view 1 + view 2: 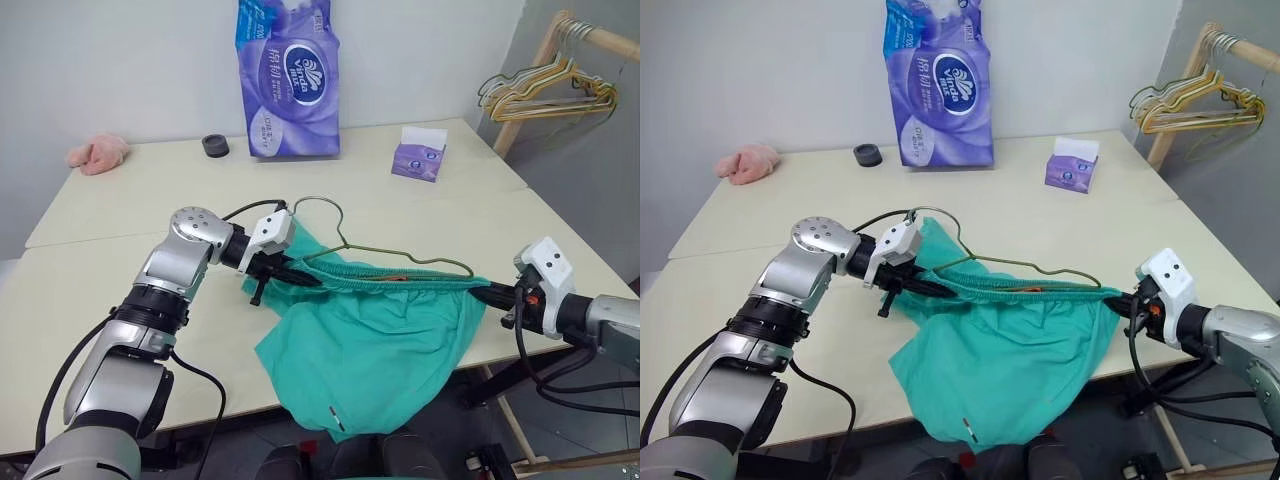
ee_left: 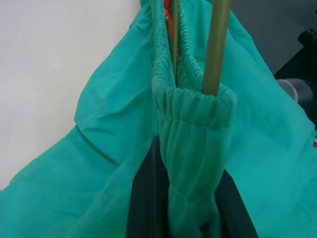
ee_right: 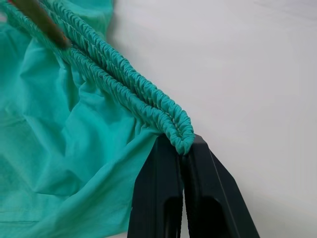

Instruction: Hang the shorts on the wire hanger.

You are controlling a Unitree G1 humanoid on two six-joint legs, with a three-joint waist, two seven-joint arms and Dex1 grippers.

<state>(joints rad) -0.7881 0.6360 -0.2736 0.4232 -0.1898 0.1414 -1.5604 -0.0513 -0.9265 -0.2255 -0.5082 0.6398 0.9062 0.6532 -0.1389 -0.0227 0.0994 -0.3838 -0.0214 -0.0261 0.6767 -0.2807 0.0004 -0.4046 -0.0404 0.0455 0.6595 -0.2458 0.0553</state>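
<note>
The left gripper (image 1: 300,275) and right gripper (image 1: 490,292) each pinch an end of the shorts' (image 1: 370,345) waistband. The wire hanger (image 1: 400,257) is threaded inside the waistband, above the counter (image 1: 120,200).

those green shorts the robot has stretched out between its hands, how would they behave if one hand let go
Probably very floppy: the shorts sag in loose folds below the waistband, past the table edge. The freed end would likely drop or slide along the wire hanger, since the thin wire offers little grip. They look light; each gripper holds just a pinch.

Bright, even light w/ soft shadows, no glare; wrist views slightly blurred up close.
</note>
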